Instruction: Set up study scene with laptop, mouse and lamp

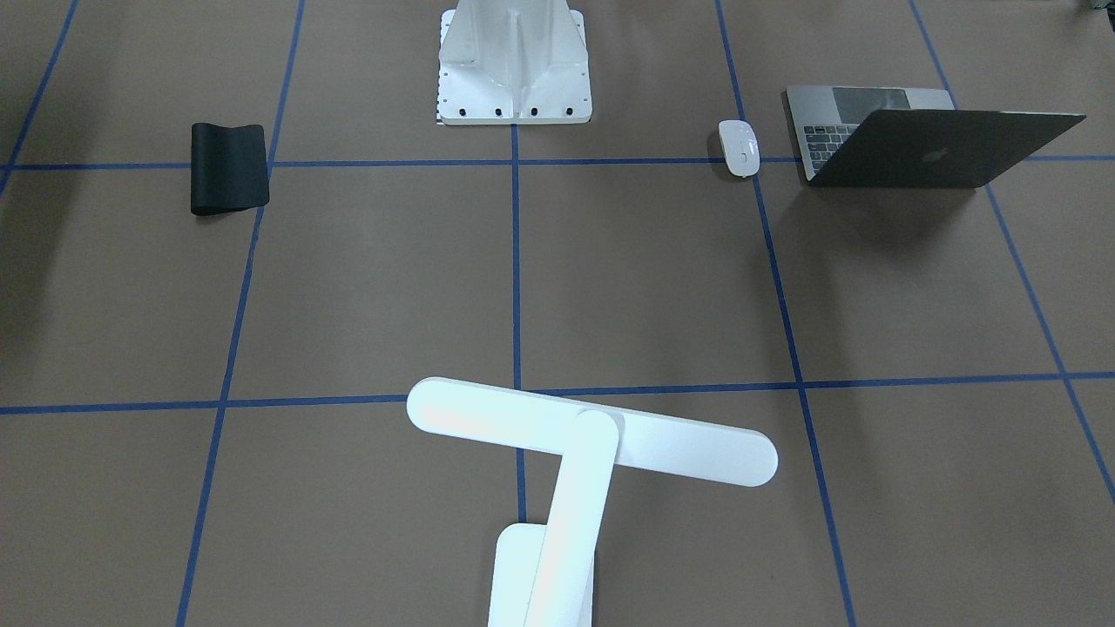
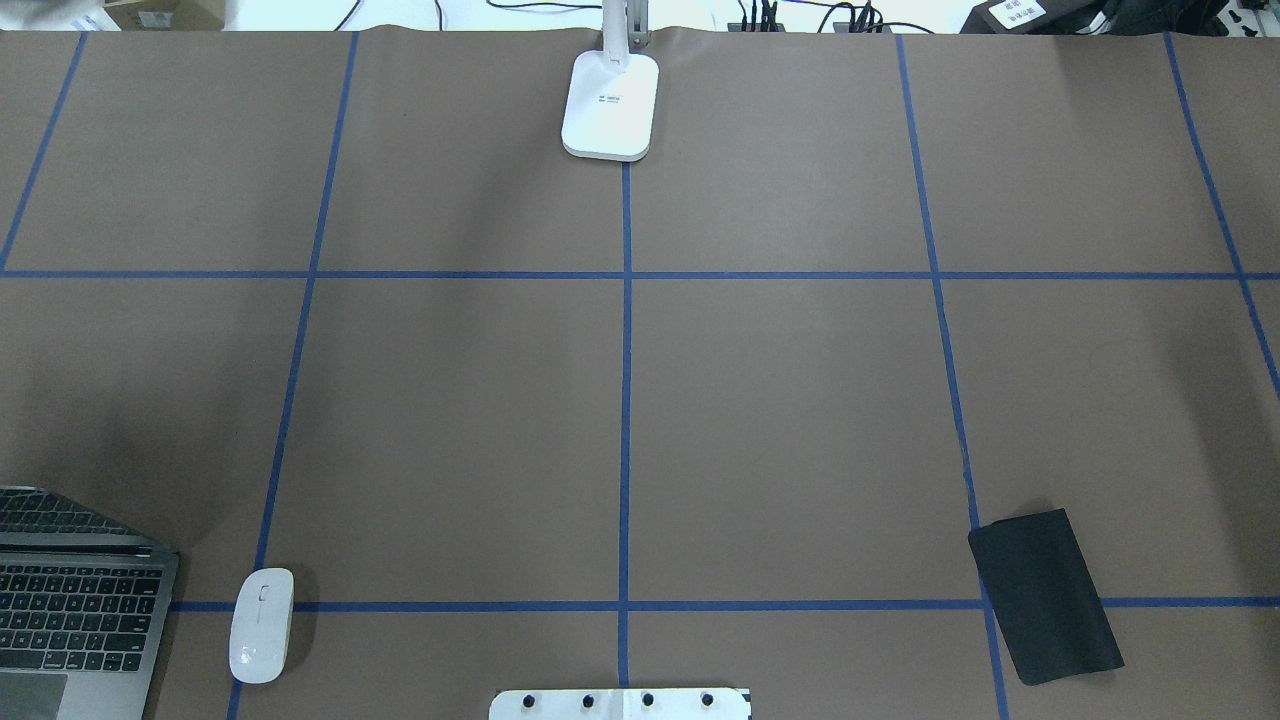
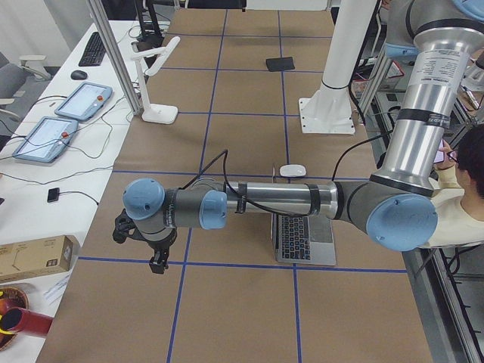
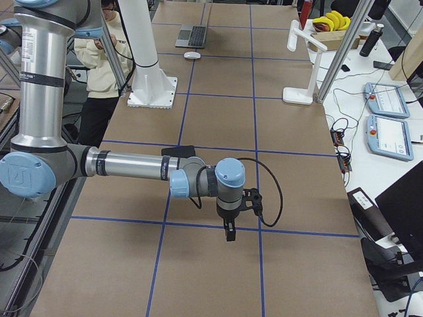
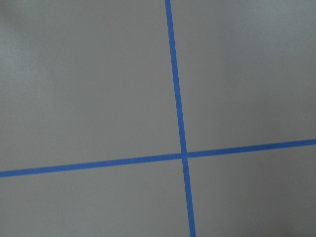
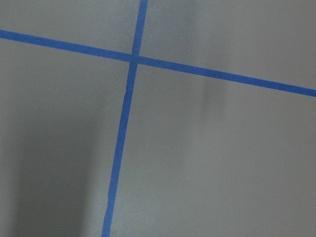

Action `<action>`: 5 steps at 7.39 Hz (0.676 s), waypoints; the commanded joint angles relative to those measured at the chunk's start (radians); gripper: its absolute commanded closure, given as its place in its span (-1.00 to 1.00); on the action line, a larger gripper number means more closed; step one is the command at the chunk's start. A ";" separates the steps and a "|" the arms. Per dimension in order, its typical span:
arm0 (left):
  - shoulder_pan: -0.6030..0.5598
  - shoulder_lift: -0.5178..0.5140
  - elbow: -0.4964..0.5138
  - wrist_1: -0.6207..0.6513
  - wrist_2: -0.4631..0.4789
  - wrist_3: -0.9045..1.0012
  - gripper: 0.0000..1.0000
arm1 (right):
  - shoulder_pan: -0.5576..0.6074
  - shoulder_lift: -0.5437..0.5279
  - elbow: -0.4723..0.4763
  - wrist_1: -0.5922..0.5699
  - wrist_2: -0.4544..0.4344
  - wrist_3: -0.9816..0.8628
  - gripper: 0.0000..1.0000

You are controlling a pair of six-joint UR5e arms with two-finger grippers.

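Looking down from above, I start at the left. My left pincer (image 3: 155, 255) hangs over the counter (image 2: 800, 420) near its left end. I only see it from the side, so I cannot tell if it is open or closed.

The laptop (image 2: 75, 600) sits open at 8 o'clock, close to the robot, with its keys turned toward the robot. The mouse (image 2: 262, 625) lies just beside it on the right, not touching. Its long way runs from 12 to 6.

In the left side view, both lie between 2 and 3 o'clock from the left pincer. I think the left arm is the nearer one for them.

The lamp (image 2: 610, 105) stands far off at 12 o'clock, in the middle. A black mat (image 2: 1045, 595) lies at 4 o'clock.

My right pincer (image 4: 228, 230) hangs near the right end, well apart from the laptop and mouse. I cannot tell if it is open or closed either.
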State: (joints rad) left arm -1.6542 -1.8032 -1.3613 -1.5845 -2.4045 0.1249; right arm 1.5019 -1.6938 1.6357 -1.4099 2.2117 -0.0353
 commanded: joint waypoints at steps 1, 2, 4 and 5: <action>0.004 -0.007 0.002 -0.003 -0.002 -0.055 -0.99 | 0.001 0.008 0.006 0.011 0.025 0.012 -1.00; 0.007 -0.008 -0.015 0.000 -0.008 -0.177 -0.98 | 0.000 0.005 -0.003 0.023 0.028 -0.003 -1.00; 0.022 0.030 -0.065 -0.005 -0.010 -0.399 -0.99 | -0.005 0.008 -0.048 0.060 0.002 0.015 -1.00; 0.025 0.080 -0.106 -0.002 -0.016 -0.456 -0.99 | -0.005 -0.003 -0.043 0.060 0.005 0.026 -1.00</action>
State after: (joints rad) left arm -1.6339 -1.7726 -1.4224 -1.5876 -2.4154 -0.2314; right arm 1.4984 -1.6878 1.5950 -1.3558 2.2185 -0.0219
